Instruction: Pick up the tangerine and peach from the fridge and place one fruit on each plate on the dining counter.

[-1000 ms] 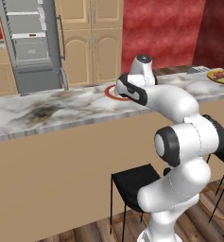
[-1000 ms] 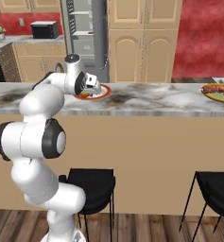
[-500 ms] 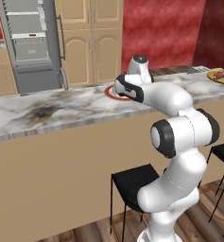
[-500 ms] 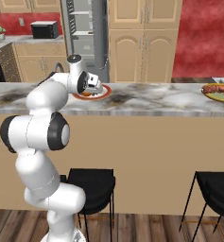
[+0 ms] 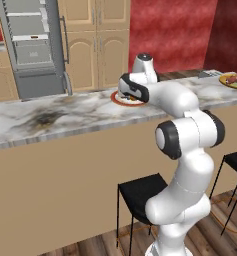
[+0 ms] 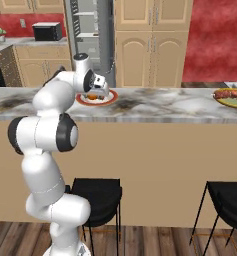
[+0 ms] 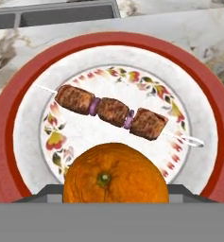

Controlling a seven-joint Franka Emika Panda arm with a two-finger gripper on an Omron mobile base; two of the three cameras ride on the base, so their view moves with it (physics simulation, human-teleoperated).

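Left base view: reaching from the lower right up to the frame's centre, with the gripper [image 5: 131,96] hanging low over the red-rimmed white plate [image 5: 116,98] on the dining counter [image 5: 45,120]; showing the yellow-green plate [image 5: 229,83] at the right edge on the same top, well apart from the red-rimmed one, and the fridge [image 5: 30,45] standing open at the upper left. Right base view: rising from the lower left, bending the hand over the red-rimmed white plate [image 6: 109,98] left of centre, with the tangerine [image 6: 92,96] showing as a small orange spot under the gripper [image 6: 94,93] above that plate; placing the yellow-green plate [image 6: 229,101] at the far right edge and the fridge [image 6: 88,35] at the top, behind the counter. Hand view: looking down on the red-rimmed white plate [image 7: 19,118], with a skewer of brown meat pieces [image 7: 111,112] lying across its centre and the tangerine [image 7: 115,175] sitting at the bottom centre, just below the skewer; fingertips hidden, so cannot tell whether gripping the fruit or spread apart.
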